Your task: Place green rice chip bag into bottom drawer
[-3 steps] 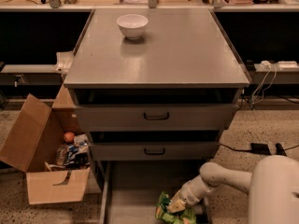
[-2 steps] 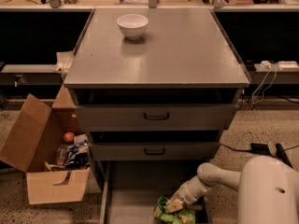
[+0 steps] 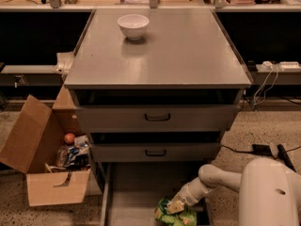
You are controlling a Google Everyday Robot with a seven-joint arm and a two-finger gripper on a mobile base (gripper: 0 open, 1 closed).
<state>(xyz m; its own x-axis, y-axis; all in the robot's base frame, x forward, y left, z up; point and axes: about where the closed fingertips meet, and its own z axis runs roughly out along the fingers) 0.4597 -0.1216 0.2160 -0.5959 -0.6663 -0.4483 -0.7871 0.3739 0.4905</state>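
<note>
**Sam:** What is the big grey thing?

**Mia:** That is the cabinet point(image 3: 178, 55). It has three drawers. The bottom drawer point(image 3: 136, 192) is pulled far out, low down by the ground

**Sam:** Where is the green rice chip bag point(image 3: 164, 215)?

**Mia:** It is in the bottom drawer, at the front and a bit to the right. It looks like it is lying on the drawer floor. Its lowest bit is cut off from view, so I am not sure

**Sam:** And the robot?

**Mia:** Its white arm point(image 3: 211, 178) comes down from the right, close to the front of the middle drawer point(image 3: 155, 152). The gripper point(image 3: 176, 206) is right on top of the bag, touching it. I can't tell if it has hold of the bag or has let go

**Sam:** So what could go wrong?

**Mia:** The biggest thing is the arm. It is just below the middle drawer, so I think a lift straight up could bump it

**Sam:** What next?

**Mia:** The bag is near the front of the drawer. If the arm drags it on the way out, it could hang over the front or drop out

**Sam:** And the smallest?

**Mia:** The bag is crinkly. It might catch on the gripper and come back up with it
</note>
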